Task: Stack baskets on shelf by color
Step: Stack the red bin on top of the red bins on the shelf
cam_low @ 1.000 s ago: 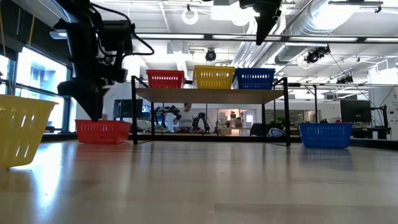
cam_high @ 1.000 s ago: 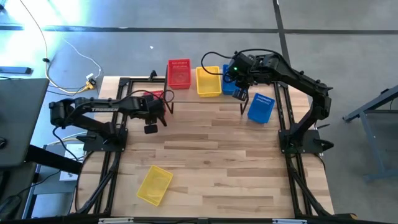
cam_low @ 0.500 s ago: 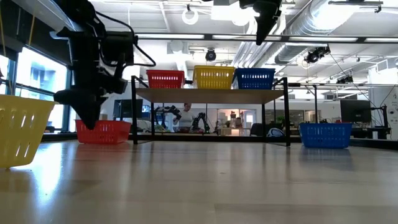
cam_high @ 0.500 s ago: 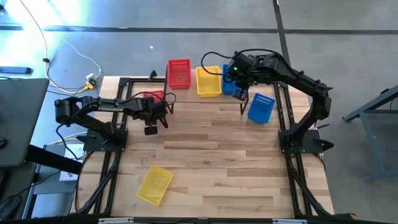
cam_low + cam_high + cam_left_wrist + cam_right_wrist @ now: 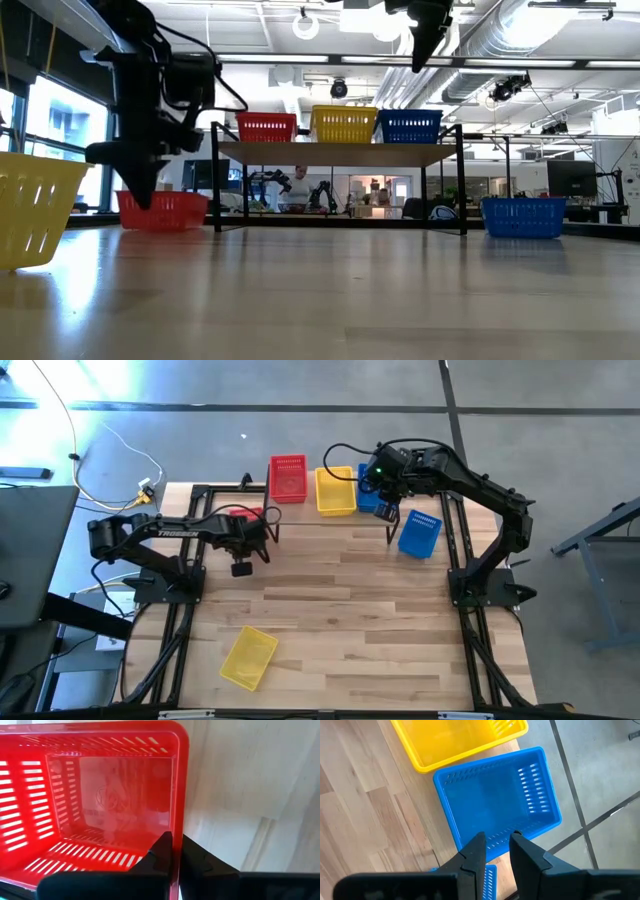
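A red basket (image 5: 100,795) stands on the table left of the shelf (image 5: 340,152), and my left gripper (image 5: 176,852) is shut on its wall. In the low view this gripper (image 5: 135,198) reaches down at the basket's (image 5: 175,210) left end. The shelf top carries a red basket (image 5: 266,128), a yellow basket (image 5: 344,125) and a blue basket (image 5: 410,127) side by side. My right gripper (image 5: 497,845) hangs open high above the shelf's blue basket (image 5: 495,800), touching nothing. My left gripper pinches one wall of the red basket at its rim (image 5: 178,815), near a corner. One finger (image 5: 162,851) is inside the basket and the other outside. The fingers come from above, pointing down. The basket's bottom is on the table.
Right of the shelf a second blue basket (image 5: 420,532) stands on the table. A yellow basket (image 5: 248,657) lies near the front left. The black frame rails (image 5: 175,650) run along both table sides.
My left gripper has come down over the red basket's wall, moved a little toward the table's left edge, and shut on the wall. The right arm has kept still.
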Action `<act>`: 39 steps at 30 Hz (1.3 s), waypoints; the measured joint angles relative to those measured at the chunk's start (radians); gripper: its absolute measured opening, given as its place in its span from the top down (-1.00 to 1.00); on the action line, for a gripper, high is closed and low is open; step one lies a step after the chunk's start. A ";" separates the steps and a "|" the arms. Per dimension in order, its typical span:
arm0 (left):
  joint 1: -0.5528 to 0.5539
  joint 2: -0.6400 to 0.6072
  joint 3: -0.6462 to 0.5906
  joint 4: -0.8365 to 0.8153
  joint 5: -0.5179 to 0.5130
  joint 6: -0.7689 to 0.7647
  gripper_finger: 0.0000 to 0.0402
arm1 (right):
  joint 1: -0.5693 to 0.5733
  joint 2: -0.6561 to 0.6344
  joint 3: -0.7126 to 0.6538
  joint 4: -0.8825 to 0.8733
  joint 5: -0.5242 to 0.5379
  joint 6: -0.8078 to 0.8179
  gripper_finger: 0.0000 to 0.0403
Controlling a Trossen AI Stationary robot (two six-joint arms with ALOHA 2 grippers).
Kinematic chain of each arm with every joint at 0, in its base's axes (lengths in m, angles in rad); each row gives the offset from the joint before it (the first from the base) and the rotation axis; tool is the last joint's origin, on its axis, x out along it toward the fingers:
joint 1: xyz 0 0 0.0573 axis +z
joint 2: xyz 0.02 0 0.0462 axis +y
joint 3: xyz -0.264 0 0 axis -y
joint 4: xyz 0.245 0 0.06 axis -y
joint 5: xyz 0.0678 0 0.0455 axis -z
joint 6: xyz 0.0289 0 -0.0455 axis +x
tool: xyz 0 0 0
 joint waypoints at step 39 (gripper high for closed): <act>0.000 -0.386 0.454 -0.268 -0.339 -0.158 1.00 | 0.000 0.000 0.000 -0.015 -0.048 -0.002 0.63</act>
